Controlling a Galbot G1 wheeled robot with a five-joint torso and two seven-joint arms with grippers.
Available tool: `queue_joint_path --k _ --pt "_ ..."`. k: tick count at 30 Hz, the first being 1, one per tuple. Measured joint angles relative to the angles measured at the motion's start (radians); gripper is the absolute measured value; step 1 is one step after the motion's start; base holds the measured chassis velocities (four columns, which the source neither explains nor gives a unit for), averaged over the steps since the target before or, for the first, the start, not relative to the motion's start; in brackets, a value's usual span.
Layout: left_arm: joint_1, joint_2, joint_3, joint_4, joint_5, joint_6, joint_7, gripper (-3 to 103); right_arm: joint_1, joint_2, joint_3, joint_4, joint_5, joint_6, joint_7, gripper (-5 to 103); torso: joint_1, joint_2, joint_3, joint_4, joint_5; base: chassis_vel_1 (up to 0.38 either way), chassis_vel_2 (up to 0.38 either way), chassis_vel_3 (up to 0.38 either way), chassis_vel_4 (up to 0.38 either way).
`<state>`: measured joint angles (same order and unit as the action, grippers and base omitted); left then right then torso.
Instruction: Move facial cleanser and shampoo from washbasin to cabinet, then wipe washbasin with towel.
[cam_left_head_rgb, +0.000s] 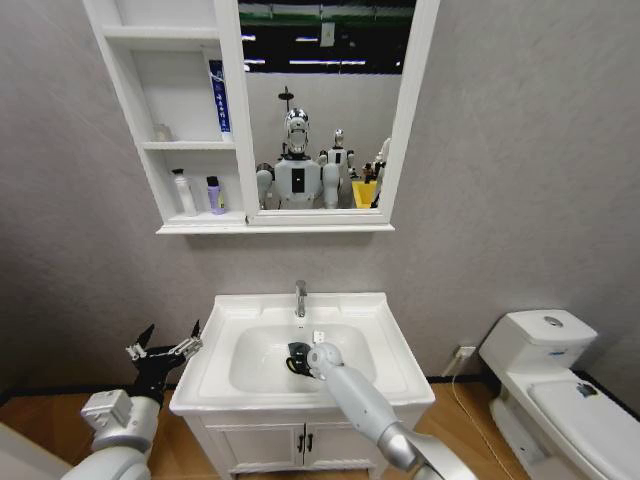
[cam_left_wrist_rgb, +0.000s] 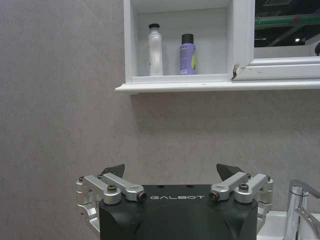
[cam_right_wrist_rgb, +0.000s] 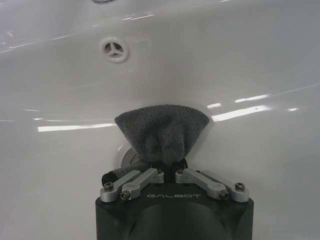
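My right gripper (cam_left_head_rgb: 298, 360) is down in the bowl of the white washbasin (cam_left_head_rgb: 392, 345), shut on the dark grey towel (cam_left_head_rgb: 297, 352). In the right wrist view the towel (cam_right_wrist_rgb: 162, 129) fans out from the right gripper (cam_right_wrist_rgb: 170, 172) and presses on the washbasin (cam_right_wrist_rgb: 225, 60) floor, partly covering the drain. A white bottle (cam_left_head_rgb: 183, 192) and a purple bottle (cam_left_head_rgb: 215, 195), the facial cleanser and shampoo, stand on the cabinet's (cam_left_head_rgb: 190, 228) lowest shelf. My left gripper (cam_left_head_rgb: 165, 347) hangs open beside the basin's left edge. Its camera faces the white bottle (cam_left_wrist_rgb: 155, 49) and the purple bottle (cam_left_wrist_rgb: 188, 54).
A chrome tap (cam_left_head_rgb: 300, 297) rises at the basin's back rim. A blue tube (cam_left_head_rgb: 218, 95) leans on the cabinet's middle shelf. The mirror (cam_left_head_rgb: 320, 110) hangs right of the shelves. A white toilet (cam_left_head_rgb: 560, 385) stands at the right, and the vanity doors (cam_left_head_rgb: 270, 445) are below the basin.
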<state>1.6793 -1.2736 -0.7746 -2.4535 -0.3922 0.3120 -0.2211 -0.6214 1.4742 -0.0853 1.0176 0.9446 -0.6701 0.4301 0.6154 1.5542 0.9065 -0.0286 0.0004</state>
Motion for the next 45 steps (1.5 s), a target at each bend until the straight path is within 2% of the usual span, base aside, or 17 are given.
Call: queue_joint_path --k 3,9,16,25,30,32,33,34,37,38,39,40,41,43,45 --pt "0.000 0.000 0.000 0.000 0.000 0.000 0.000 100 -0.006 -0.016 0.002 0.018 0.016 -0.007 0.024 5 0.000 0.000 0.000 0.0000 -0.0001 0.000 0.000 0.000 0.000" --pt "0.000 0.000 0.000 0.000 0.000 0.000 0.000 100 -0.042 -0.067 0.021 0.110 0.056 -0.035 0.121 5 0.000 0.000 0.000 -0.0003 -0.0003 0.000 0.000 0.000 0.000" --pt "0.000 0.000 0.000 0.000 0.000 0.000 0.000 100 -0.072 -0.099 0.051 0.184 0.065 -0.041 0.185 5 0.000 0.000 0.000 -0.0005 -0.0003 0.000 0.000 0.000 0.000" --pt "0.000 0.000 0.000 0.000 0.000 0.000 0.000 100 -0.101 -0.145 0.078 0.253 0.069 -0.041 0.235 5 0.000 0.000 0.000 -0.0002 -0.0003 0.000 0.000 0.000 0.000" --pt "0.000 0.000 0.000 0.000 0.000 0.000 0.000 100 -0.105 -0.162 0.094 0.270 0.038 -0.015 0.243 5 0.000 0.000 0.000 -0.0001 -0.0003 0.000 0.000 0.000 0.000" --pt "0.000 0.000 0.000 0.000 0.000 0.000 0.000 100 -0.102 -0.172 0.116 0.283 -0.068 0.031 0.203 5 0.000 0.000 0.000 -0.0003 -0.0003 0.000 0.000 0.000 0.000" --pt "0.000 0.000 0.000 0.000 0.000 0.000 0.000 100 -0.102 -0.172 0.116 0.283 -0.068 0.031 0.203 5 0.000 0.000 0.000 -0.0003 -0.0003 0.000 0.000 0.000 0.000" --pt "0.000 0.000 0.000 0.000 0.000 0.000 0.000 100 -0.093 -0.174 0.126 0.279 -0.168 0.079 0.151 5 0.000 0.000 0.000 -0.0003 -0.0003 0.000 0.000 0.000 0.000" --pt "0.000 0.000 0.000 0.000 0.000 0.000 0.000 100 -0.070 -0.174 0.149 0.247 -0.339 0.219 0.040 5 0.000 0.000 0.000 -0.0003 -0.0004 0.000 0.000 0.000 0.000" --pt "0.000 0.000 0.000 0.000 0.000 0.000 0.000 100 -0.070 -0.174 0.149 0.247 -0.339 0.219 0.040 5 0.000 0.000 0.000 -0.0003 -0.0004 0.000 0.000 0.000 0.000" --pt "0.000 0.000 0.000 0.000 0.000 0.000 0.000 100 -0.059 -0.171 0.165 0.229 -0.391 0.292 -0.006 5 0.000 0.000 0.000 -0.0003 -0.0005 0.000 0.000 0.000 0.000" --pt "0.000 0.000 0.000 0.000 0.000 0.000 0.000 100 -0.052 -0.168 0.176 0.215 -0.423 0.332 -0.028 5 0.000 0.000 0.000 -0.0003 -0.0004 0.000 0.000 0.000 0.000" --pt "0.000 0.000 0.000 0.000 0.000 0.000 0.000 100 -0.052 -0.168 0.176 0.215 -0.423 0.332 -0.028 5 0.000 0.000 0.000 -0.0003 -0.0004 0.000 0.000 0.000 0.000" --pt "0.000 0.000 0.000 0.000 0.000 0.000 0.000 100 -0.041 -0.166 0.205 0.197 -0.477 0.379 -0.041 5 0.000 0.000 0.000 -0.0001 -0.0004 0.000 0.000 0.000 0.000" --pt "0.000 0.000 0.000 0.000 0.000 0.000 0.000 100 -0.041 -0.169 0.213 0.198 -0.491 0.383 -0.038 5 0.000 0.000 0.000 0.0000 -0.0003 0.000 0.000 0.000 0.000"
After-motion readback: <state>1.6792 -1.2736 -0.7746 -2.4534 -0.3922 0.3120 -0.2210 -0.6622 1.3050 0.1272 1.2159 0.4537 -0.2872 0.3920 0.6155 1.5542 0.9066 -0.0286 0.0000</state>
